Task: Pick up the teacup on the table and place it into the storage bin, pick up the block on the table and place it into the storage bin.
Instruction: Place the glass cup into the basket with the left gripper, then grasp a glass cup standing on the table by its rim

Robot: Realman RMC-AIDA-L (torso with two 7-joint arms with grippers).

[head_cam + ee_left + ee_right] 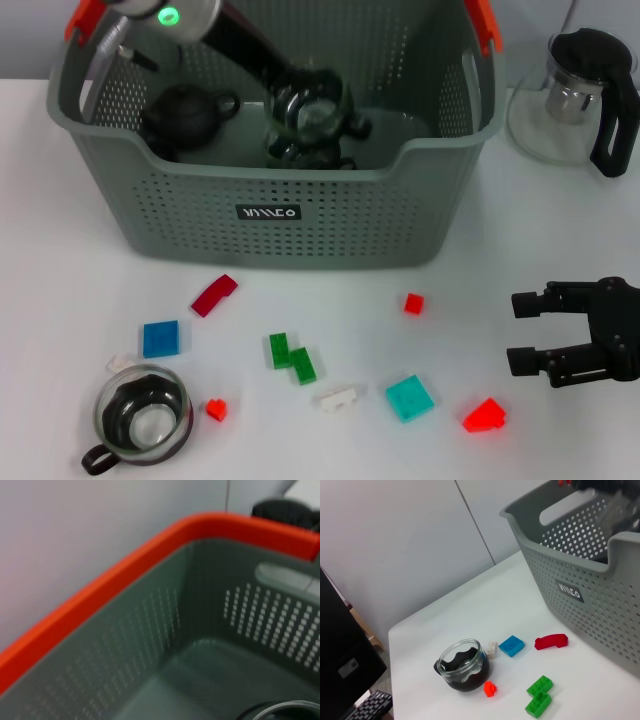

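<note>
I am reaching my left gripper (310, 120) down into the storage bin (270, 215) at the top centre of the head view, holding a glass teacup (312, 112) well above the bin floor beside a dark teapot (185, 115); I am judging it as clenched on the cup. My right gripper (560, 340) is waiting open over the table (60, 270) at lower right. The red block (485, 415) is lying just below and left of it, so my right arm is nearer for that pick.

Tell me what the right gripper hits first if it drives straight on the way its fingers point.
The right gripper points left across the table; nearest that line is the small red block, though height is unclear.
</note>
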